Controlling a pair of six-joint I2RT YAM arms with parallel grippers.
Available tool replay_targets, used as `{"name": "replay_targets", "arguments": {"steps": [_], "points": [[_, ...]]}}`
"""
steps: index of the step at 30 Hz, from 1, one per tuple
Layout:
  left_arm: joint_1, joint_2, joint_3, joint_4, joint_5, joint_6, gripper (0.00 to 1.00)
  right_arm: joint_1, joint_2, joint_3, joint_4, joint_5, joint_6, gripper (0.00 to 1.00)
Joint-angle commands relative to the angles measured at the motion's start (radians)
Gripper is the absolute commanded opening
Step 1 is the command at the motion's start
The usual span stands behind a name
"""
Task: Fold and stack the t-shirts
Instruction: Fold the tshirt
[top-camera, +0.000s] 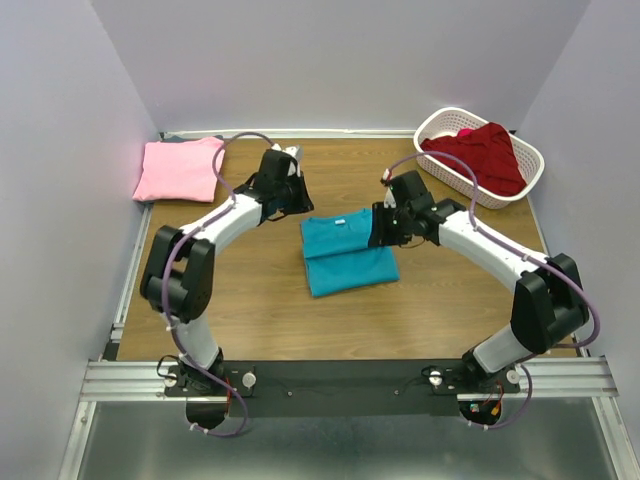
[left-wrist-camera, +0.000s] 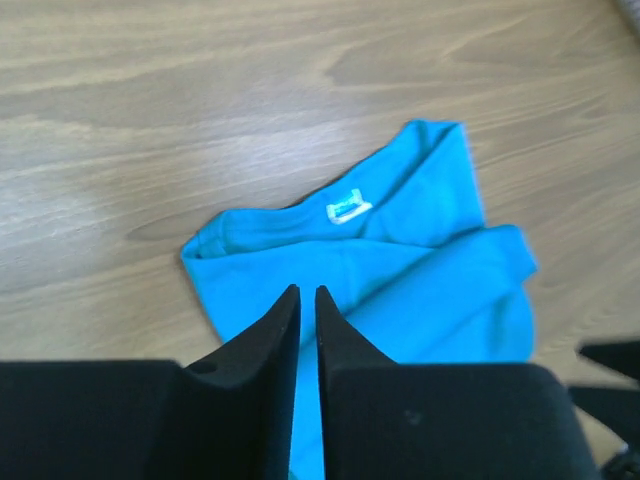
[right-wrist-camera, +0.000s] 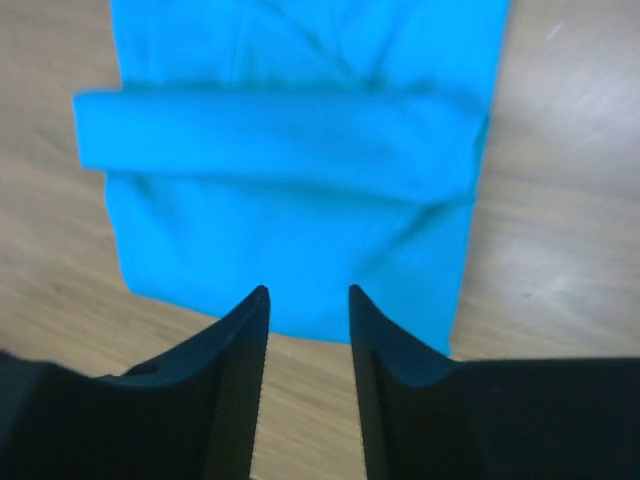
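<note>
Lying folded at the middle of the wooden worktop (top-camera: 250, 300), the teal t-shirt (top-camera: 348, 255) forms a rough rectangle, with one narrower layer doubled over the wider one beneath. In the left wrist view its neckline faces the top of the frame and a small white label (left-wrist-camera: 347, 209) shows inside the collar. The left gripper (top-camera: 298, 203) sits just beside the shirt's upper left corner in the overhead view; its own camera shows the gripper (left-wrist-camera: 307, 292) with its fingers parted by only a thin slit, nothing caught between them, the teal cloth visible below. The right gripper (top-camera: 378, 232) is at the shirt's right edge; from its wrist camera the gripper (right-wrist-camera: 308, 292) is released, the jaws clearly apart and empty, poised over the near hem of the shirt, across which a folded band runs left to right. Whether either gripper touches the cloth I cannot tell. The light pink t-shirt (top-camera: 180, 170) lies folded flat at the upper left of the worktop, well apart from the teal one. At the upper right stands a white slotted basket (top-camera: 530, 178), with the dark red t-shirt (top-camera: 485, 158) heaped inside, unfolded and lying within its rim.
</note>
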Motion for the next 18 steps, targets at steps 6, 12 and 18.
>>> {"name": "replay_targets", "arguments": {"steps": [6,12,18], "points": [[-0.021,0.218,0.075,-0.033,0.058,0.068,0.07,0.009,0.006,-0.165,0.060,-0.122,0.041,0.34],[-0.021,0.268,0.019,-0.010,0.046,0.057,0.05,0.010,0.087,-0.200,0.078,-0.079,0.031,0.33],[-0.022,0.186,-0.165,-0.007,0.069,-0.018,0.00,-0.028,0.135,-0.187,0.072,0.131,-0.037,0.31]]}}
